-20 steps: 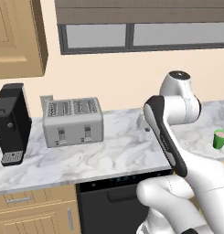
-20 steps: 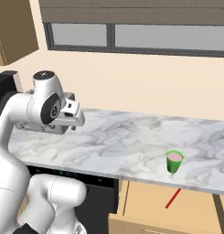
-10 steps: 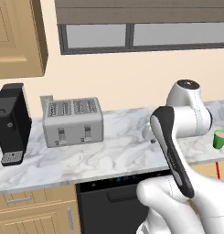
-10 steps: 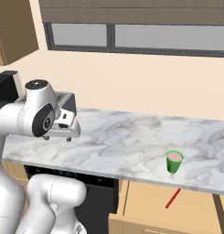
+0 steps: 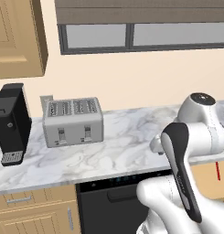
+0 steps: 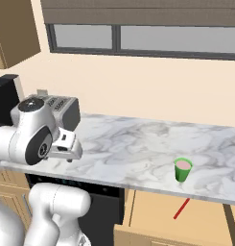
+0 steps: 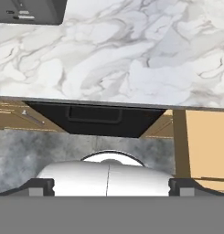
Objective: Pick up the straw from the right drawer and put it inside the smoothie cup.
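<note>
I am at the reach for the straw, with nothing picked up yet. My hand (image 7: 111,185) is released, its two fingers spread wide with nothing between them, and it looks down over the front edge of the surface (image 7: 131,59) at the dark appliance front below.

The straw (image 6: 181,208) lies slanted on the tan bottom of the right drawer (image 6: 205,216), which stands pulled out beneath the front edge of the surface (image 6: 138,144), toward its right end. From the left base view a short red piece of the straw (image 5: 217,170) shows past my arm, against the right drawer (image 5: 209,176). The smoothie cup (image 6: 182,169) stands upright on the surface near that front edge, just above the drawer and well apart from my hand.

By my judgement the next move calls for carrying my hand to the right and down into the drawer, lining the fingers across the thin stick and closing on it; it is slim and lies flat, so the pinch must come down squarely.

Counted: one straw, one smoothie cup, one open drawer. Toward the left end of the surface stand one toaster (image 5: 73,121) and one black coffee machine (image 5: 12,123). One window (image 6: 138,38) runs along the wall behind.
</note>
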